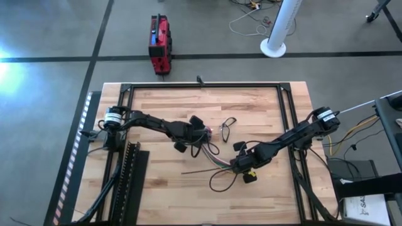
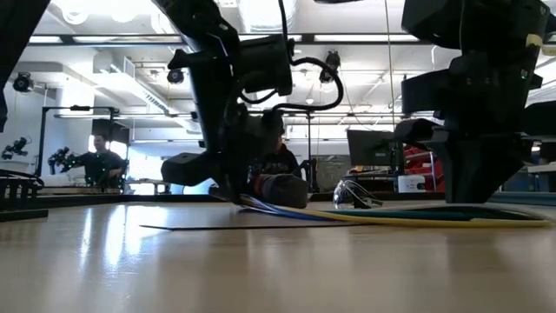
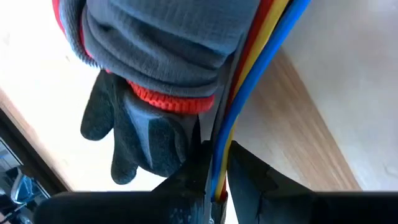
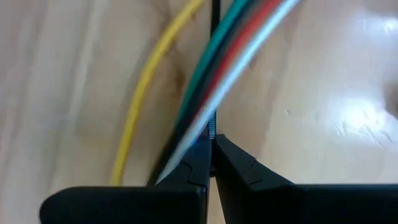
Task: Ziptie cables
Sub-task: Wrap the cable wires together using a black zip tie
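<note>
On the near half of the pale butcher-block wooden table [image 1: 264, 107], framed by black rails: one very thin dark plastic ziptie [image 1: 200, 169] lying flat, running toward the right gripper [image 1: 240, 164]. Just beyond it, the loose bundle of thin multicoloured cables [image 1: 217, 160], stretched low over the wood between both grippers. Right gripper: fingers pressed together on the ziptie; right wrist view shows it pinched at the tips, green, red and white strands [image 4: 214, 74] passing beside the fingers, a yellow strand curving loose beside them. Left gripper [image 1: 200, 135]: near table centre, clamped on one end of the cables; left wrist view shows red, yellow and blue strands [image 3: 233, 118] between the closed fingers, with a grey-and-black work glove with red cuff band [image 3: 143, 93] just beyond. Mid-table: small black wire loop [image 1: 227, 127], apart from the bundle. Beyond the far edge, on grey floor: red and black toolbox [image 1: 159, 43]; white pedestal base [image 1: 276, 37]. Low view, room behind: seated person [image 2: 100, 163], desks, monitors, ceiling strip lights
</note>
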